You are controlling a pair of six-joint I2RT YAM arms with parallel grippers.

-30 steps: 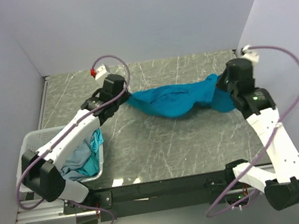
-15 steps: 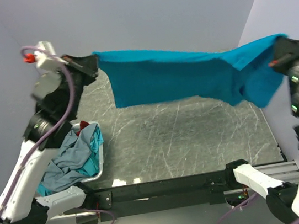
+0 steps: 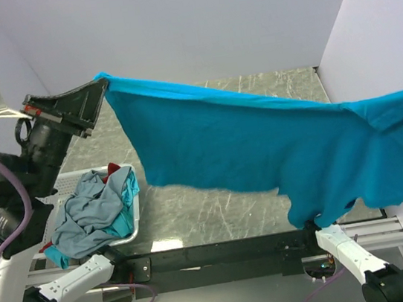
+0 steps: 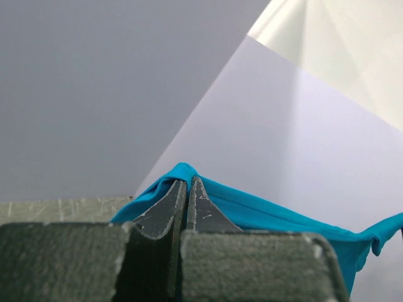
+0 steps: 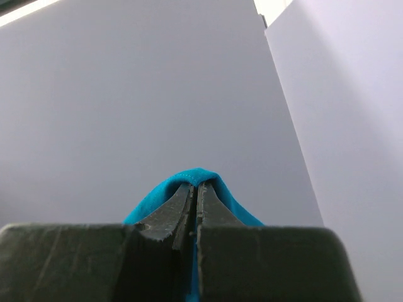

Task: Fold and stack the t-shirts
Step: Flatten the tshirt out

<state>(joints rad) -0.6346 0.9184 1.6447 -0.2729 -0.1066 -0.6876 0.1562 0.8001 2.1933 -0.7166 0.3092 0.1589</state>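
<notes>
A bright teal-blue t-shirt [image 3: 261, 150] hangs spread wide in the air above the table, stretched between both arms. My left gripper [image 3: 99, 81] is raised high at the upper left, shut on the shirt's left corner [image 4: 184, 170]. My right gripper [image 5: 196, 185] is out of the top view past the right edge; its wrist view shows it shut on a fold of the same shirt [image 5: 196, 173]. The shirt's lower edge sags toward the front right. More t-shirts, grey-blue [image 3: 93, 207] and teal [image 3: 125, 222], lie crumpled in the basket.
A white lattice basket [image 3: 138, 221] stands at the table's left front edge. The grey marbled table top [image 3: 217, 205] shows below the hanging cloth. Pale walls close in on the left, back and right.
Both arms have swung up and outward, lifting the teal-blue shirt off the table and stretching it wide in the air. The right gripper has left the top view.
</notes>
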